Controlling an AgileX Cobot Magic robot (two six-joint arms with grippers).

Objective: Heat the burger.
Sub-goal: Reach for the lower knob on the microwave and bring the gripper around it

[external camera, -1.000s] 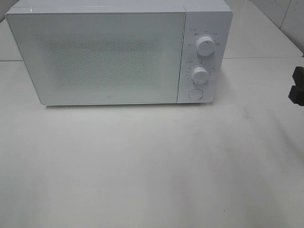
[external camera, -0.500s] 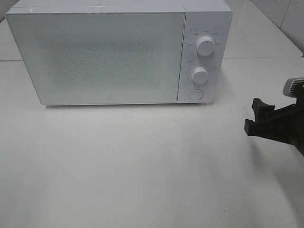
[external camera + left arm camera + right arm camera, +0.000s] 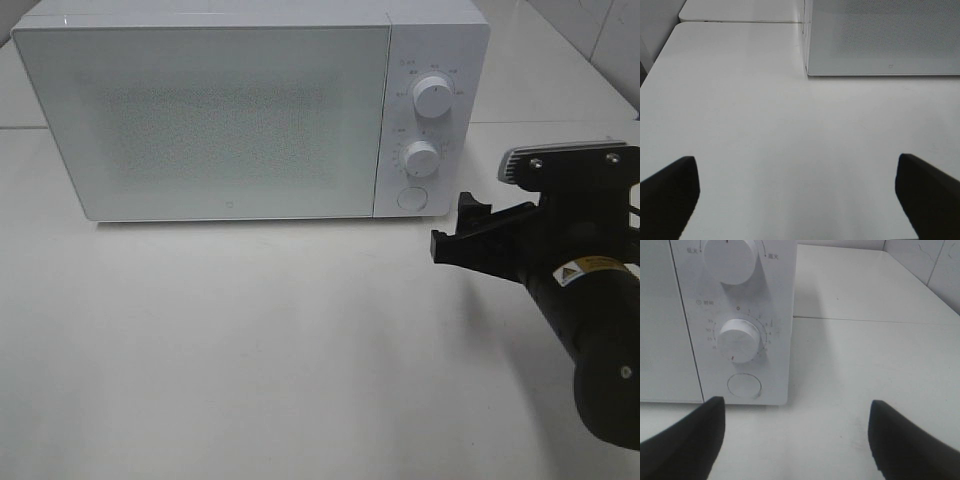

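The burger is out of view in every frame. A white microwave (image 3: pixel 220 110) stands at the back of the table with its door shut. My right gripper (image 3: pixel 455 228) hangs open and empty just right of the microwave's control panel, near its lower corner. In the right wrist view the right gripper (image 3: pixel 795 440) points at the panel's lower knob (image 3: pixel 739 340) and round button (image 3: pixel 744 385), with its fingers (image 3: pixel 685 440) wide apart. My left gripper (image 3: pixel 795 200) shows only in the left wrist view, open and empty over the bare table, some way short of the microwave (image 3: pixel 885 35).
The panel carries an upper knob (image 3: pixel 432 96), a lower knob (image 3: pixel 422 158) and a round button (image 3: pixel 411 197). The white table (image 3: pixel 300 350) spreads in front of the microwave. A tiled wall (image 3: pixel 610 40) rises at the back right.
My right arm has come in from the right edge and moved left toward the microwave's control panel. The microwave has not moved and its door stays shut.
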